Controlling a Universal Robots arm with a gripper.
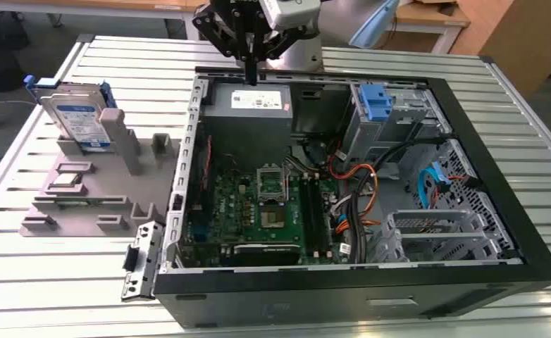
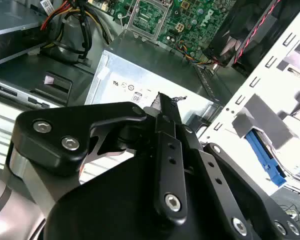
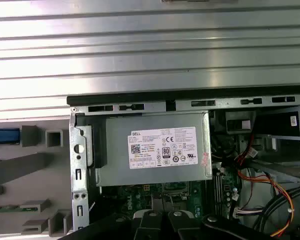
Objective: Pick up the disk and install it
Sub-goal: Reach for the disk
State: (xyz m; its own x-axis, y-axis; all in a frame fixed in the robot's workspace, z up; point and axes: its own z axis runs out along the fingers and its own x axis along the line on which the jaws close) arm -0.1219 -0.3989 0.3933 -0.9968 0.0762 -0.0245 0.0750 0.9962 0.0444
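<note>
Here we are with the jaws hanging over the far edge of the open computer case (image 1: 529,271), right above the grey power-supply box (image 1: 247,102), and in the exterior view they look pinched together into one thin black stem with nothing between them. So they are empty, and not yet at the job. The disk (image 1: 78,118) is well apart from them, off on the exterior view's left, standing on edge in a slot of the grey holder (image 1: 92,193) on the slatted desk (image 1: 59,296). That upright parking looks deliberate to me. It leaves the top edge and both flat faces free for a clean pinch from above, with the blue caddy running along that top edge. The case lies on its side with the panel off, presumably so that everything inside opens upward to the arm, including the bay with the blue latch (image 1: 373,102) in the far corner. As it stands, the pick-up has not begun.
</note>
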